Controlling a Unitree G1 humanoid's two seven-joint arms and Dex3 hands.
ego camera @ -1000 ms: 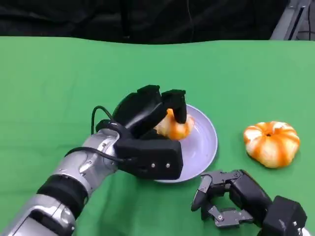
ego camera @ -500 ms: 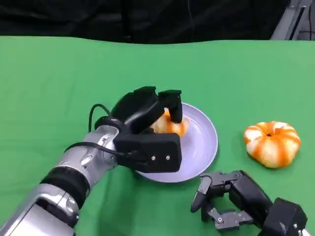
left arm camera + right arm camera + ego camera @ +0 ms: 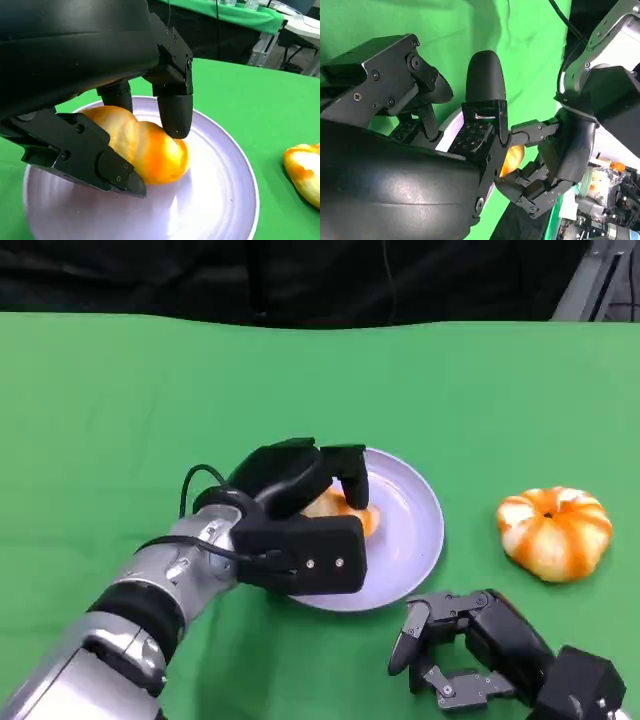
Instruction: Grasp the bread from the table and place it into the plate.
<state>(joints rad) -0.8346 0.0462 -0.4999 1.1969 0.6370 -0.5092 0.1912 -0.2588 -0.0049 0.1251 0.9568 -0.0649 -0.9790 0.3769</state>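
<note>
Left hand (image 3: 300, 505) gripping bread (image 3: 145, 147) on plate (image 3: 415, 540), right hand (image 3: 460, 645) curled, holding nothing

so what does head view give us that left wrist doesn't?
Head view alone: the right hand resting empty on the green table near the plate, plus the left forearm and the whole second bread to the plate's right. Left wrist alone: the left hand's fingers closed around the bread, which sits on the plate's surface. Both: left hand, bread, lavender plate.
</note>
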